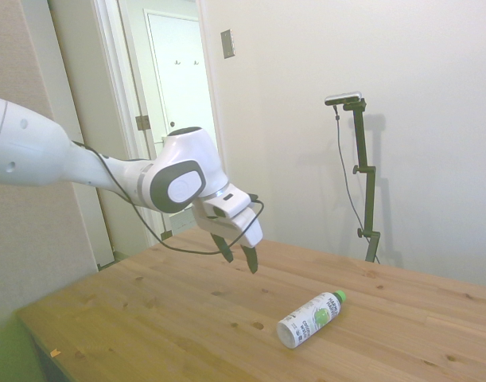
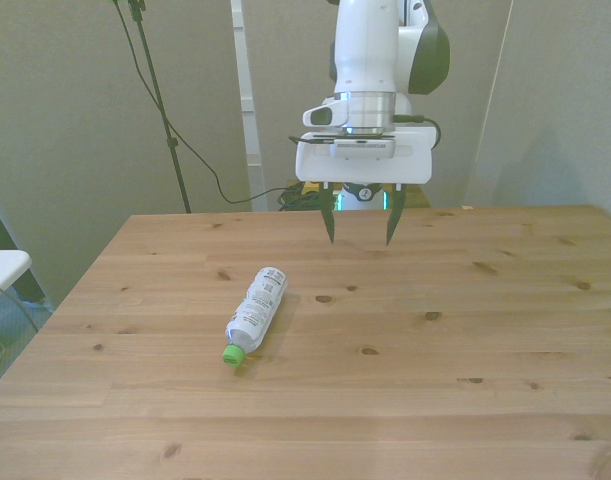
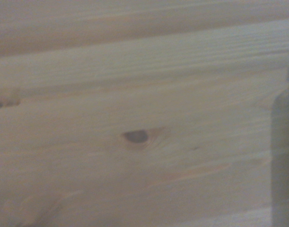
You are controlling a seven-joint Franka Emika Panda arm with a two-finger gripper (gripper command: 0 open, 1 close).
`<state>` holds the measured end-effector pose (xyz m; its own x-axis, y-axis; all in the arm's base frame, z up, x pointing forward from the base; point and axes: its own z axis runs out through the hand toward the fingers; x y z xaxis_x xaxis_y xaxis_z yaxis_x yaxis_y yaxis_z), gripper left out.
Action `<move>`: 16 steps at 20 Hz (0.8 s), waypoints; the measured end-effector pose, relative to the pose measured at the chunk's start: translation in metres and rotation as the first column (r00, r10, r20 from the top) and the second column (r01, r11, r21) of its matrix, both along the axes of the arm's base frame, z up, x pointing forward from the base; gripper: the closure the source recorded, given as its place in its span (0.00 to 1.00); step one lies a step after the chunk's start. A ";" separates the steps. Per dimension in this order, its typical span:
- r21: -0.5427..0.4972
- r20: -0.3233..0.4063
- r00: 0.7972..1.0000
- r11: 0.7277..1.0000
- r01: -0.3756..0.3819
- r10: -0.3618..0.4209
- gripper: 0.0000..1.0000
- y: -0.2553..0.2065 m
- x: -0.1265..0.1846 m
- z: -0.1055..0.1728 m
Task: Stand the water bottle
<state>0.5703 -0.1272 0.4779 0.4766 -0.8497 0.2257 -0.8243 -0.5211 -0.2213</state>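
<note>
On the wooden table [image 2: 485,330] I see the water bottle [image 2: 256,313] lying flat; my gripper [image 2: 360,225] hangs above, wide open and empty.

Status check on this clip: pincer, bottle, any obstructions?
Pincer open, empty, above the table. Water bottle lying on its side, untouched, toward the front view's left of the pincer. Nothing between them.
</note>
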 end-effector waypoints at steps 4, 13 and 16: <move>-0.020 0.009 0.999 0.999 0.044 -0.043 0.00 -0.034 0.041 -0.009; -0.042 0.004 0.993 0.992 0.122 -0.122 0.00 -0.097 0.072 -0.019; -0.047 0.008 0.990 0.989 0.139 -0.139 0.00 -0.112 0.070 -0.014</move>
